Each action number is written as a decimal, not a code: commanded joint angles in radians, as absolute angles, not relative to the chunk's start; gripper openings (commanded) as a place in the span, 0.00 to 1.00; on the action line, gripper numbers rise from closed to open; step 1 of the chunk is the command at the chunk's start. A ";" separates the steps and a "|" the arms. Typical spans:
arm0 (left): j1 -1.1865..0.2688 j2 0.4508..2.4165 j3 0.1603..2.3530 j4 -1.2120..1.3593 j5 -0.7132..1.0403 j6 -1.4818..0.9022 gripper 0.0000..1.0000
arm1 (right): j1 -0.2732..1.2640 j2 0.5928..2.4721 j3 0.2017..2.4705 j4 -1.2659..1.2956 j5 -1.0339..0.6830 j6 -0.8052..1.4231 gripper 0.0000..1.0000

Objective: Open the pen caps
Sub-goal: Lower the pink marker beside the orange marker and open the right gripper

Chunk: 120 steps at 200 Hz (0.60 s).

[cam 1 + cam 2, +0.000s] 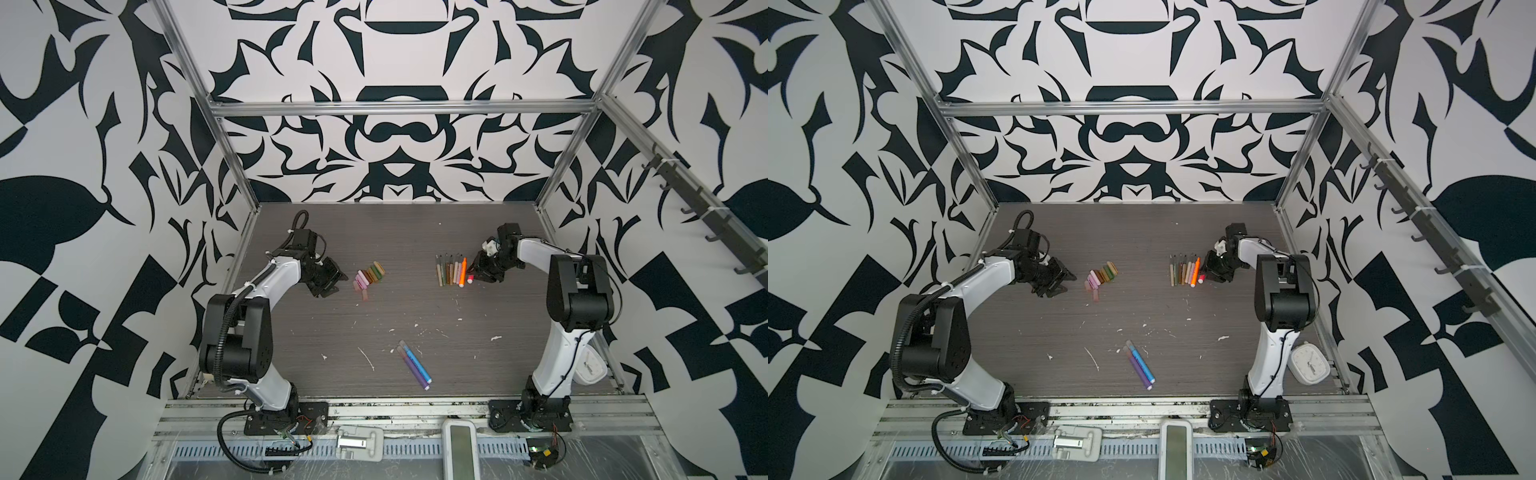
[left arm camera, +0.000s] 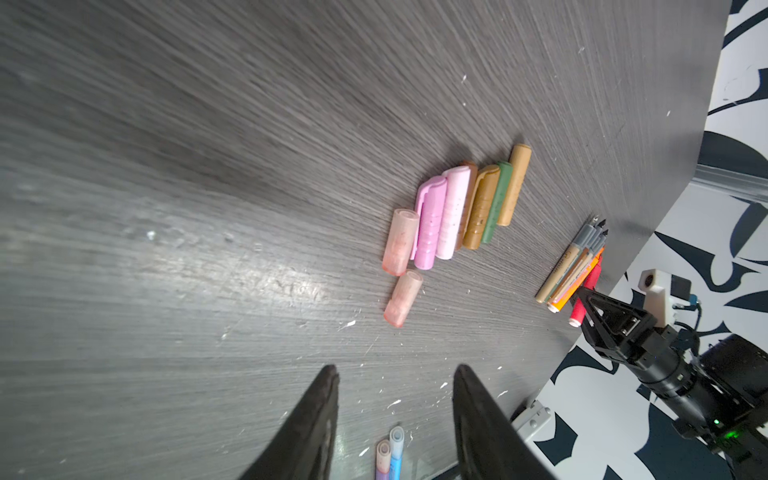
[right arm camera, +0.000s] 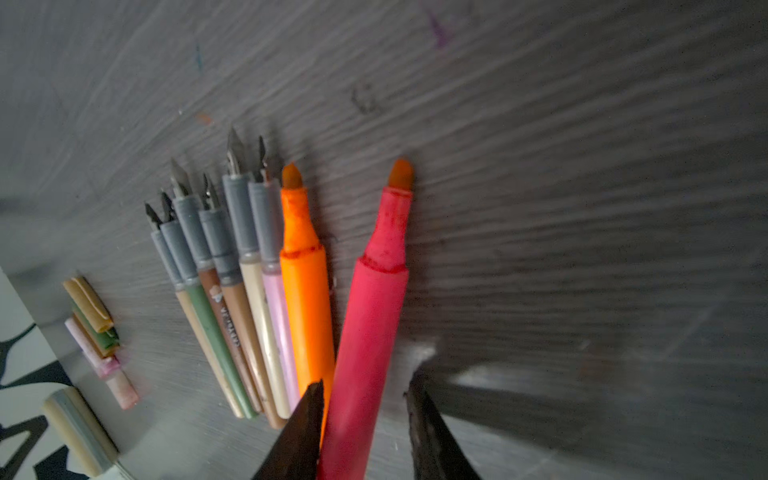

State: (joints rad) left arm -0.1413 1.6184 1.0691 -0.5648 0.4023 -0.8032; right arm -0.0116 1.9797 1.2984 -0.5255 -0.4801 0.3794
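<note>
Where black-and-white patterned walls (image 1: 395, 158) close it in, a dark wood-grain worktop (image 1: 395, 232), flecked with white, is seen inside an aluminium frame (image 1: 399, 107). The pen caps (image 1: 370, 274) are lined up side by side near the left tool (image 2: 395, 370), whose jaws are parted and empty. An uncapped red pen (image 3: 382, 291) is straddled by the right tool (image 3: 366, 378), also parted, with a gap at one finger. The pen's rear end is cut off. Two capped pens (image 1: 415, 365) are cropped in the left wrist view.
</note>
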 commanded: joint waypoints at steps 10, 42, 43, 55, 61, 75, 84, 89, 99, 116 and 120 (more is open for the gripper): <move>-0.137 1.608 1.078 -0.601 0.414 -0.790 0.48 | -0.011 1.974 1.325 -0.507 -0.502 0.384 0.39; -0.137 1.598 1.081 -0.600 0.407 -0.803 0.48 | -0.011 1.971 1.333 -0.520 -0.518 0.374 0.39; -0.137 1.597 1.081 -0.600 0.408 -0.803 0.48 | -0.011 1.971 1.333 -0.521 -0.518 0.374 0.39; -0.137 1.584 1.077 -0.595 0.405 -0.813 0.48 | -0.012 1.968 1.334 -0.520 -0.526 0.370 0.40; -0.137 1.576 1.077 -0.593 0.402 -0.818 0.48 | -0.011 1.968 1.335 -0.520 -0.530 0.369 0.40; -0.137 1.558 1.077 -0.593 0.397 -0.826 0.48 | -0.011 1.970 1.336 -0.511 -0.558 0.364 0.42; -0.137 1.546 1.077 -0.595 0.394 -0.832 0.48 | -0.011 1.980 1.339 -0.506 -0.585 0.363 0.43; -0.137 1.538 1.078 -0.597 0.394 -0.834 0.48 | -0.012 1.988 1.343 -0.505 -0.601 0.364 0.43; -0.137 1.523 1.077 -0.600 0.393 -0.836 0.48 | -0.012 2.001 1.347 -0.501 -0.616 0.368 0.44; -0.137 1.503 1.078 -0.613 0.396 -0.835 0.48 | -0.011 2.003 1.350 -0.498 -0.599 0.379 0.44; -0.137 1.498 1.078 -0.616 0.400 -0.833 0.48 | -0.011 2.001 1.350 -0.496 -0.593 0.380 0.44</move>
State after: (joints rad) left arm -0.1394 1.5410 1.0691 -0.5674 0.4034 -0.8238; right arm -0.0116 2.0029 1.3193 -0.5045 -0.5705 0.3759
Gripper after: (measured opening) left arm 0.479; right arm 0.439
